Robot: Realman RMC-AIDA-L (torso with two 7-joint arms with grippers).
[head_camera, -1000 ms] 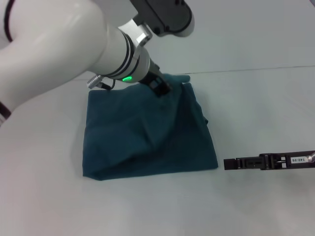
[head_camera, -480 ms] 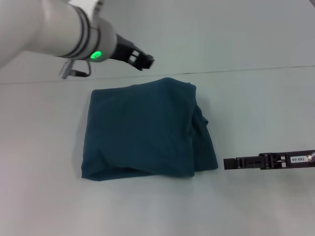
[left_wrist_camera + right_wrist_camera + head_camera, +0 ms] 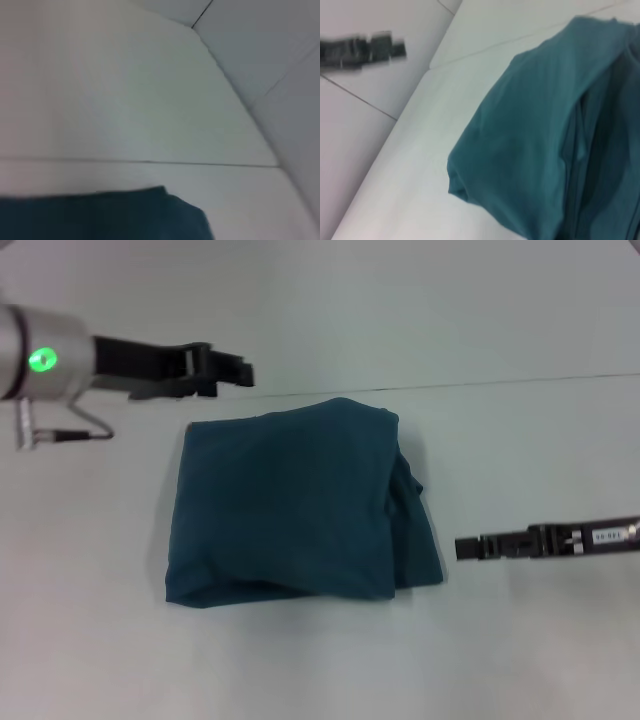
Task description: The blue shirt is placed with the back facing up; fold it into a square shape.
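Observation:
The blue shirt (image 3: 290,502) lies on the white table as a folded, roughly square bundle with its plain side up; its right edge shows bunched layers. No lettering shows on the shirt. My left gripper (image 3: 240,372) hovers empty above the table just beyond the shirt's far left corner, apart from the cloth. My right gripper (image 3: 465,547) is low over the table just right of the shirt's near right corner and does not touch it. The shirt also shows in the left wrist view (image 3: 100,215) and in the right wrist view (image 3: 545,135).
The white table (image 3: 520,450) extends around the shirt on all sides. A seam line (image 3: 520,380) runs across the far part of the table. The left gripper shows far off and blurred in the right wrist view (image 3: 365,50).
My left gripper has let go of the shirt's far edge, lifted and swung back to the left. The shirt has settled flat. The right arm has barely moved.

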